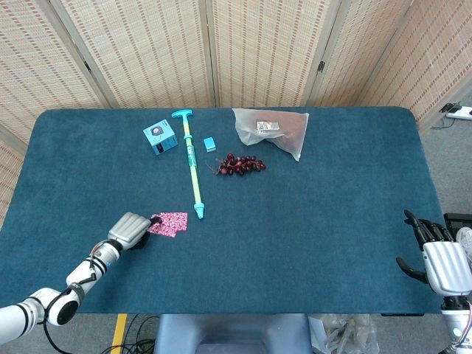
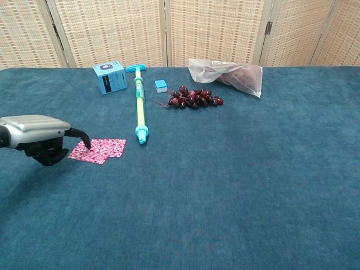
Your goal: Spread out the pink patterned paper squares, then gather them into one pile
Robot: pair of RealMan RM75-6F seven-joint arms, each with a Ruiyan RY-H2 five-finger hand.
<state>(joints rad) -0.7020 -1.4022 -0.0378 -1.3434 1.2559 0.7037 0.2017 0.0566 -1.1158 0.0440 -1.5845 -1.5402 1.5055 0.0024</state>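
The pink patterned paper squares [image 1: 170, 223] [image 2: 101, 150] lie on the blue table left of centre, fanned so one square sticks out to the left over the others. My left hand [image 1: 130, 230] [image 2: 39, 139] rests at their left edge, one fingertip pressing down on the shifted top square, the other fingers curled under. My right hand [image 1: 439, 259] hovers at the table's right front corner, fingers spread, holding nothing. It does not show in the chest view.
A long teal and green syringe-like tool [image 1: 192, 167] [image 2: 139, 106] lies just right of the squares. Behind are a blue box [image 1: 159, 137], a small blue block [image 1: 210, 144], dark grapes [image 1: 240, 164] and a clear plastic bag [image 1: 274, 130].
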